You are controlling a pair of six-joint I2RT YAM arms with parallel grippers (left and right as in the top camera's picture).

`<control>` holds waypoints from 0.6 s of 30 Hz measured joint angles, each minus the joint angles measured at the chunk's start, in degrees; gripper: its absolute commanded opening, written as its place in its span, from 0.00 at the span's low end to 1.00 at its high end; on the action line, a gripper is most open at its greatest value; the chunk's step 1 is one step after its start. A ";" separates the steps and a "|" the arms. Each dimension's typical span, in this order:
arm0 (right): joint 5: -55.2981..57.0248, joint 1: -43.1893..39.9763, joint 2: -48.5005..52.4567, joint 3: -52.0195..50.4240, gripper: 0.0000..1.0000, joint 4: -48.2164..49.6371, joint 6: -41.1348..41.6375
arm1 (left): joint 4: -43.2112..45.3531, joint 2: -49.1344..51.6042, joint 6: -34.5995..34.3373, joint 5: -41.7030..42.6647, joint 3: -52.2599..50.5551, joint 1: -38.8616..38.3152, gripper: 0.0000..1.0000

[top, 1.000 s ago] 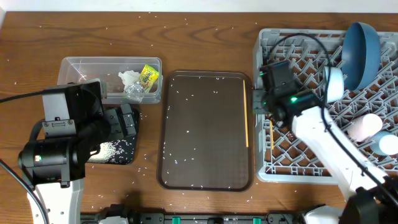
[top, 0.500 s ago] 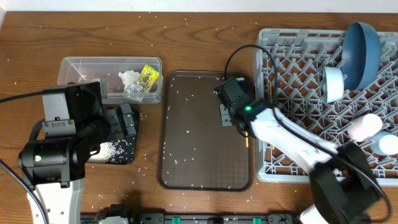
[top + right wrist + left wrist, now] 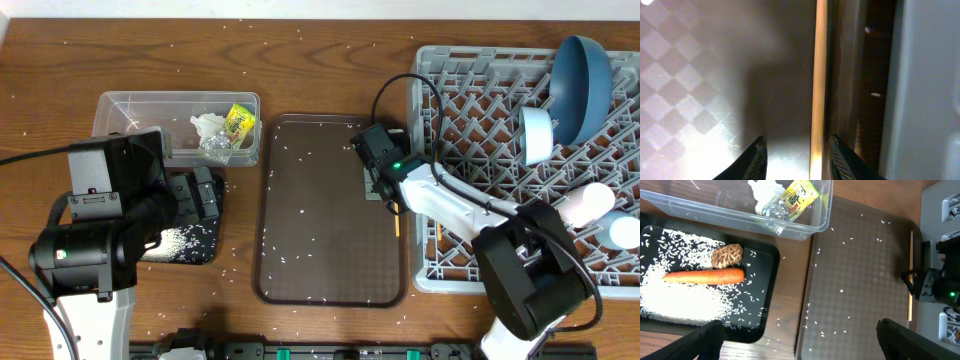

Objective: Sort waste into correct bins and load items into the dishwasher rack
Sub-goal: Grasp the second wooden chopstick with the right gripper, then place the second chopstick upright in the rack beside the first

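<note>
The right gripper (image 3: 796, 147) is half open, one finger on each side of the thin wooden chopstick (image 3: 818, 75), not squeezing it. The stick lies along the 3 o'clock edge of the big brown serving tray (image 3: 300, 220), just beside the big grey plastic rack (image 3: 480, 110). The left gripper (image 3: 800, 325) is spread wide, holding nothing, at 9 o'clock of that tray.

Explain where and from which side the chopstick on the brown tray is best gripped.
Probably mid-length, from straight above, pinched across its width. The chopstick lies flat, close along the rim of the brown tray beside the dishwasher rack, leaving little sideways room.
</note>
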 measured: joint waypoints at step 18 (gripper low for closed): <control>-2.47 0.90 0.92 0.83 0.01 0.52 -5.09 | 0.00 0.00 0.00 0.00 0.00 0.00 0.98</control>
